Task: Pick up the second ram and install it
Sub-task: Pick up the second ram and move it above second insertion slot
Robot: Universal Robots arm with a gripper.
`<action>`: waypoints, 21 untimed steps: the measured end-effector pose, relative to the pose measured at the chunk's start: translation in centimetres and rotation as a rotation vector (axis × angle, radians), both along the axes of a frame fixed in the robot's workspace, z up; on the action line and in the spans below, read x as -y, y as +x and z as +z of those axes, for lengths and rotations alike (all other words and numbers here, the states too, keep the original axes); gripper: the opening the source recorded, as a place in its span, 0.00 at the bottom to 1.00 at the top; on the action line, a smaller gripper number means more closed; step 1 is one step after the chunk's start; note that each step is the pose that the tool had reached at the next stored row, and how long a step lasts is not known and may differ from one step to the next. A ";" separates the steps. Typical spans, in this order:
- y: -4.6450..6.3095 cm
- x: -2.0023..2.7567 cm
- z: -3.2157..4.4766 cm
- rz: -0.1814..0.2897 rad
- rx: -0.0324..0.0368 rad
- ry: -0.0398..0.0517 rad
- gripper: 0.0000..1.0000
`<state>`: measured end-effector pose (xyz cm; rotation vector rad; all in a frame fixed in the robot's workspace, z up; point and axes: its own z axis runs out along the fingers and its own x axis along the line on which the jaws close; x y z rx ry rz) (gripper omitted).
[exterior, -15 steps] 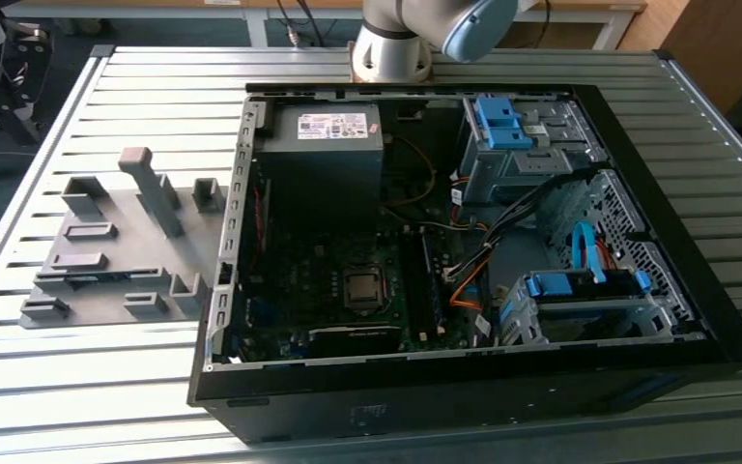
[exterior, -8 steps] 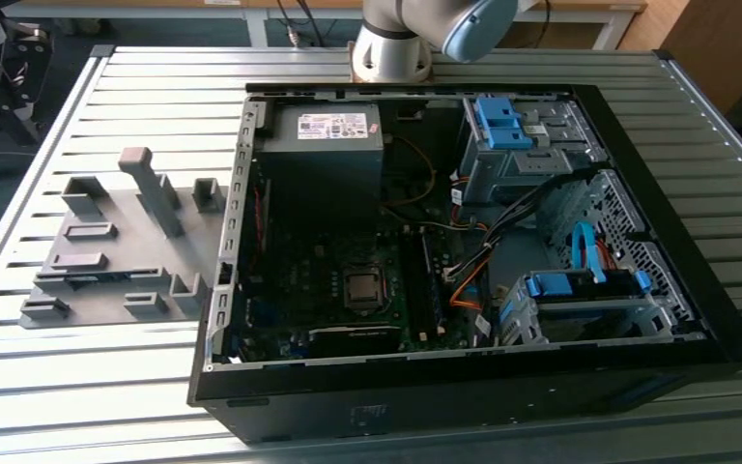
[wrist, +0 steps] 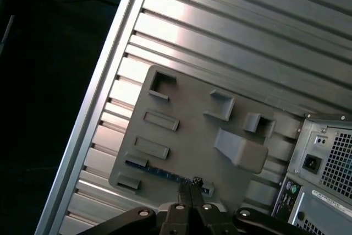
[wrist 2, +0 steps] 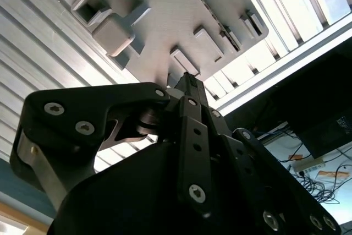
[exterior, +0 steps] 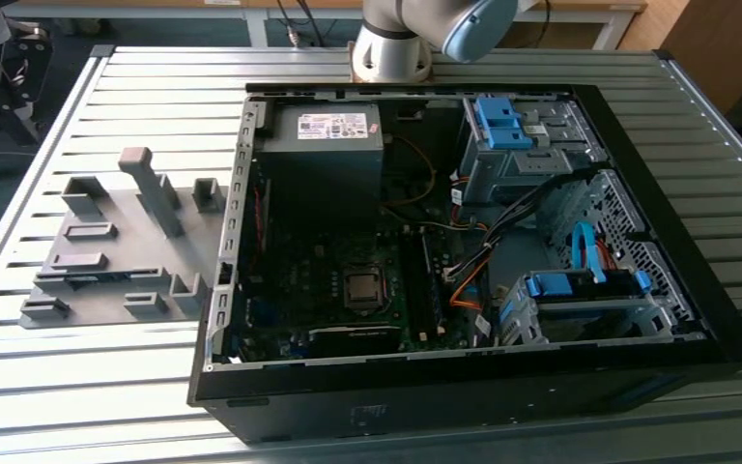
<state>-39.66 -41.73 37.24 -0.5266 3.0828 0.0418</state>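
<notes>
The second ram (wrist: 165, 171) is a thin stick with a blue strip, standing on edge in a slot of the grey fixture plate (wrist: 192, 119). In the exterior view it is a dark line (exterior: 84, 277) on that plate, at the left of the case. My gripper (wrist: 190, 183) hangs well above the plate, its two thin fingers pressed together with nothing between them. In the first wrist view the tips line up over the stick's end nearest the computer. In the second wrist view the shut fingers (wrist 2: 187, 83) point at the plate (wrist 2: 159, 20).
An open black computer case (exterior: 474, 387) lies on the slatted metal table (exterior: 36, 406). Inside are the motherboard with its processor socket (exterior: 362, 287), a power supply (exterior: 326, 130), loose cables and blue drive brackets (exterior: 500, 121). Grey blocks (exterior: 152, 188) stand up from the plate. The arm's base (exterior: 390, 43) sits behind the case.
</notes>
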 end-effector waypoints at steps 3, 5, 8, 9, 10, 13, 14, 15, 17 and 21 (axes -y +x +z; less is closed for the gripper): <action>0.0 0.00 0.01 0.033 -0.0001 -0.0001 0.11; 0.0 0.00 0.00 0.062 0.0001 0.0000 0.11; 0.0 0.01 0.00 0.107 0.0000 0.0000 0.11; -0.1 0.01 0.00 0.122 0.0000 0.0000 0.11; -0.1 0.01 0.00 0.139 -0.0001 0.0000 0.11; -0.1 0.01 0.00 0.188 -0.0001 -0.0001 0.11; -0.1 0.01 0.00 0.204 -0.0001 -0.0001 0.11; -0.1 0.01 0.00 0.218 -0.0001 -0.0002 0.11; -0.1 0.01 -0.01 0.248 -0.0001 -0.0004 0.11; -0.1 0.01 -0.01 0.304 0.0000 -0.0004 0.11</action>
